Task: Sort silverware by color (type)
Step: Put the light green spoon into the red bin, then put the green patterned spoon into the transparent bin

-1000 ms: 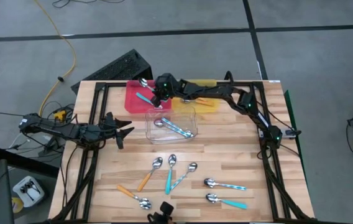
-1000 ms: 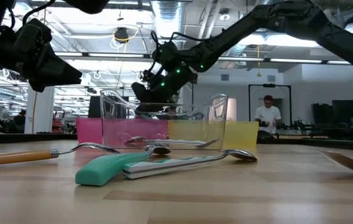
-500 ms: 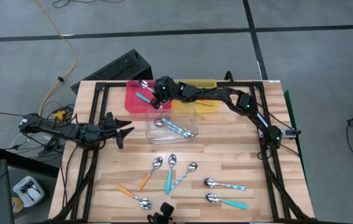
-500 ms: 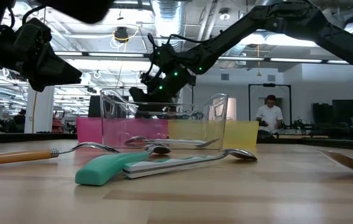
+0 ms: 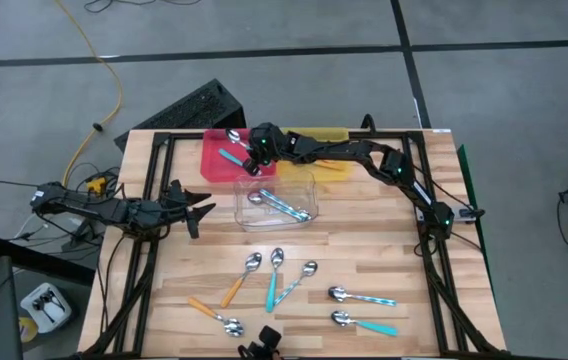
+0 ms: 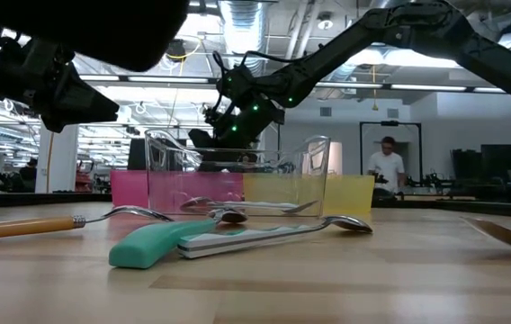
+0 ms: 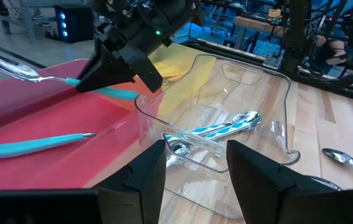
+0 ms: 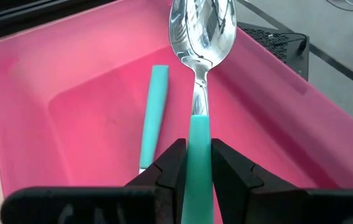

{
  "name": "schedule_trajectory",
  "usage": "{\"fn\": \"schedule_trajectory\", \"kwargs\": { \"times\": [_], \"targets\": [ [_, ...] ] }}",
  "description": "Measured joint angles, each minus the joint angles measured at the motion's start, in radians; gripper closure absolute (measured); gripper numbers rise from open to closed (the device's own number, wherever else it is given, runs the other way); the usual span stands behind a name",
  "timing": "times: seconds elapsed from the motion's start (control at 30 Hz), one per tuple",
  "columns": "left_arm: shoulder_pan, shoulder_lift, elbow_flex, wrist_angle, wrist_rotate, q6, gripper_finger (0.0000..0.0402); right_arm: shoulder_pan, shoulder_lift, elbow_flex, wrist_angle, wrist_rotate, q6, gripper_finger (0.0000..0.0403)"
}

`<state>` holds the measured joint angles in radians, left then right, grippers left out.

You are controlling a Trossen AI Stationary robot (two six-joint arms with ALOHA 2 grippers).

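Two teal spoons show in the right wrist view: one (image 8: 199,93) clamped in the right claw (image 8: 197,163), another (image 8: 151,112) lying in the red tray (image 8: 71,81); overhead hides this grip. Left claw (image 7: 195,163) parted, empty.

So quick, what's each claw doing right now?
Left claw: open, holding nothing.
Right claw: closed on a teal spoon above the red tray.
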<state>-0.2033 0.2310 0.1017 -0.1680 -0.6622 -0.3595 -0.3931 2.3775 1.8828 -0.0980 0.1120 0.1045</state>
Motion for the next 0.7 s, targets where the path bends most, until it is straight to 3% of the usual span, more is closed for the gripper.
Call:
{"fn": "schedule_trajectory", "kwargs": {
  "times": [0.2,0.53,0.7],
  "targets": [
    [0.000,0.000,0.000,0.000,-0.001,0.000,0.0248,0.000,0.000,0.000,0.000,-0.001,-0.007,0.0303],
    [0.000,0.000,0.000,0.000,-0.001,0.000,0.0248,0.000,0.000,0.000,0.001,-0.004,-0.008,0.0237],
    [0.000,0.000,0.000,0.000,-0.001,0.000,0.0248,0.003,0.000,0.000,0.038,-0.010,-0.046,0.0226]
  ]
}}
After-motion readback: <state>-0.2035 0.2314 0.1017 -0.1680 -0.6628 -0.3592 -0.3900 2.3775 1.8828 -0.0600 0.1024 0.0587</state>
